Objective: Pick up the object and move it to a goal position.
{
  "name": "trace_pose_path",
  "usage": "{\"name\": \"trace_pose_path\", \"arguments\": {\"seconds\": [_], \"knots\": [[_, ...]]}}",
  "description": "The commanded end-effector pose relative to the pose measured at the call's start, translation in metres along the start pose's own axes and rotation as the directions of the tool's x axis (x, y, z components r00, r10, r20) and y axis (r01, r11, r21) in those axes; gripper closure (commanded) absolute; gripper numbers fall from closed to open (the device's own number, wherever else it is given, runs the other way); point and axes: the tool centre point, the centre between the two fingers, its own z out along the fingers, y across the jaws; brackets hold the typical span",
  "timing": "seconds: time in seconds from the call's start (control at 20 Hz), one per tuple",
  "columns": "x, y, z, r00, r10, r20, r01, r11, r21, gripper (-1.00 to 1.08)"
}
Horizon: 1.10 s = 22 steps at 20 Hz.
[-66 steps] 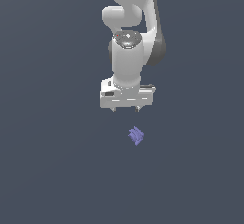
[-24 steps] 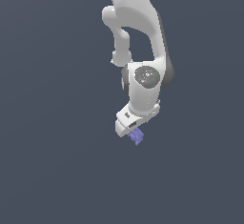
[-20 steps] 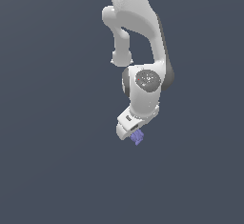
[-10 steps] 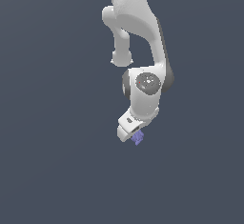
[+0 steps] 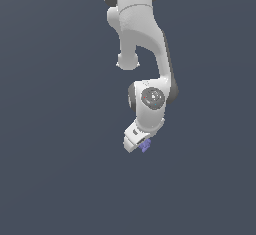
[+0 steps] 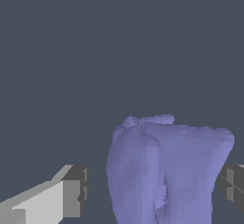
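Observation:
The object (image 5: 145, 146) is a tiny periwinkle-purple faceted lump lying on the dark grey floor. In the exterior view the white gripper (image 5: 137, 144) is tilted and down at it, and most of the lump is hidden behind the hand. In the wrist view the object (image 6: 167, 170) stands between the two fingers of the gripper (image 6: 152, 189). One dark pad (image 6: 76, 192) is a clear gap away from the lump. The other pad (image 6: 232, 187) sits right at its opposite side. The gripper is open around the object.
The plain dark grey floor (image 5: 60, 179) spreads in every direction. The white arm (image 5: 137, 34) rises from the hand to the top of the exterior view. No other objects or goal marker show.
Since the earliest frame the hand has come down from above the lump and tilted over it. In the last second it sank slightly lower; the lump has stayed where it was.

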Motion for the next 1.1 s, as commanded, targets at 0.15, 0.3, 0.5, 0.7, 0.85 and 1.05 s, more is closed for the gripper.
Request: {"name": "trace_pose_path", "arguments": {"seconds": [0.15,0.3,0.5,0.7,0.85,1.05], "knots": [[0.002,0.001,0.006,1.0,-0.001,-0.001,0.001,1.0,-0.001,-0.92],[0.002,0.001,0.006,1.0,-0.001,-0.001,0.001,1.0,-0.001,1.08],[0.002,0.001,0.006,1.0,-0.001,-0.001,0.001,1.0,-0.001,1.08],[0.002,0.001,0.006,1.0,-0.001,-0.001,0.001,1.0,-0.001,1.08],[0.002,0.0,0.004,1.0,-0.001,-0.001,0.001,1.0,-0.001,1.08],[0.001,-0.006,-0.006,1.0,-0.001,-0.001,0.001,1.0,-0.001,1.08]]}}
